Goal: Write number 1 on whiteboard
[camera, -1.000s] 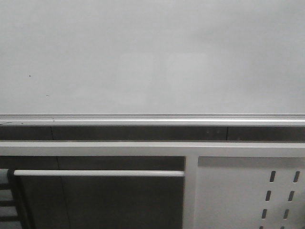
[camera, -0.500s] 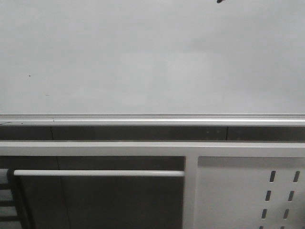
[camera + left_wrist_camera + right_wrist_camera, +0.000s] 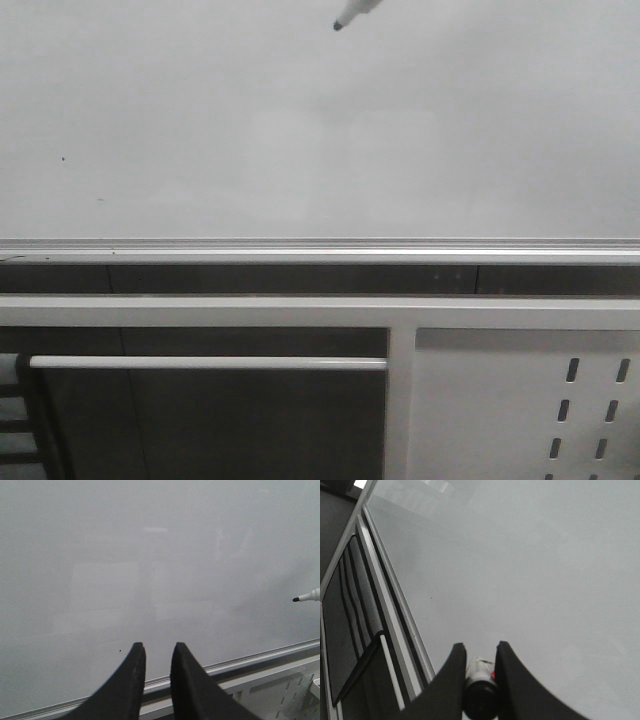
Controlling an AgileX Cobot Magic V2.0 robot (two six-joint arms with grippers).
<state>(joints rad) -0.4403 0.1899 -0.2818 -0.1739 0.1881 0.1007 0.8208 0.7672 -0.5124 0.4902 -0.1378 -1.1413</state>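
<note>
Now, right gripper [image 3: 479, 652]: pinching a white marker [image 3: 480, 677] between its two black fingers.
Left gripper [image 3: 157, 652]: fingers nearly together, a narrow gap between them, nothing held.
Whiteboard [image 3: 300, 130]: straight ahead of both grippers, its surface bare of any stroke.
Marker tip [image 3: 338, 26]: black, ahead of the right gripper, before the board's upper area; contact cannot be told.
Edge rail [image 3: 300, 247]: under the board, near the left fingertips.

glossy white-grey whiteboard [image 3: 300, 150] with silver edge rail [image 3: 320, 247], two tiny dark specks on it
</note>
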